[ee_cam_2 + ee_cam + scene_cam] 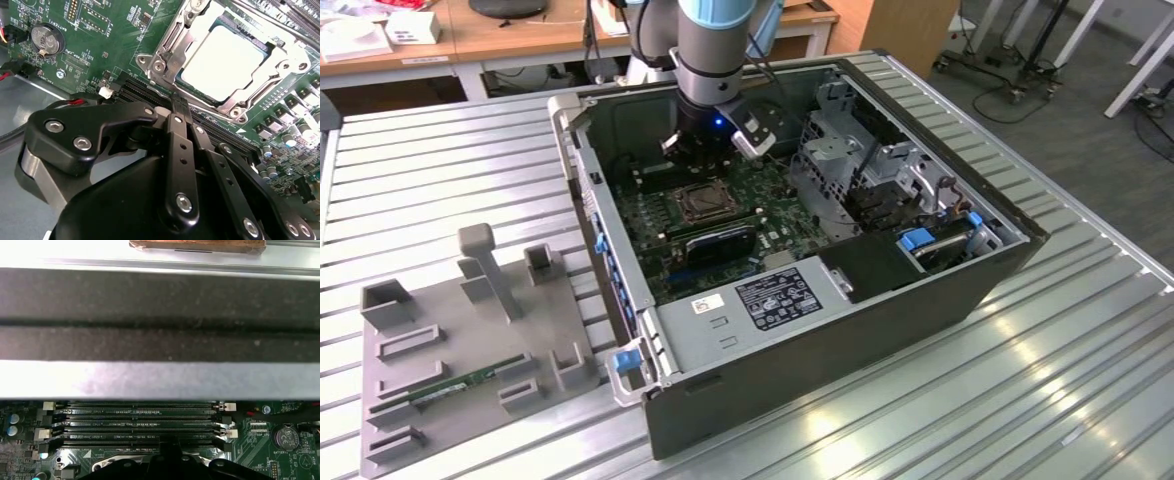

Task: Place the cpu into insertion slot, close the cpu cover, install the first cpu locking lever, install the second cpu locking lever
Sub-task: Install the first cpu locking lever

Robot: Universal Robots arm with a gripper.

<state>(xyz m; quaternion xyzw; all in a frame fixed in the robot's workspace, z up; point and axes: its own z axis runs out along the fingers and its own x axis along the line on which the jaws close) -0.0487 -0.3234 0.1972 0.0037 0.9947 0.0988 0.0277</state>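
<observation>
Pincer [179, 106] hangs clenched, black fingers pressed together, near the green board [115, 35]. Smooth square cpu [223, 59] lies flat inside the shiny metal cpu cover [172, 40].

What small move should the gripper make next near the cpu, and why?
Probably ease the shut gripper a little toward the near edge of the cpu cover, to begin locking it. The cpu already lies seated and the cpu cover lies flat around it, and the gripper's tip is close beside that edge. Whether the cover is already locked, I cannot tell.
</observation>
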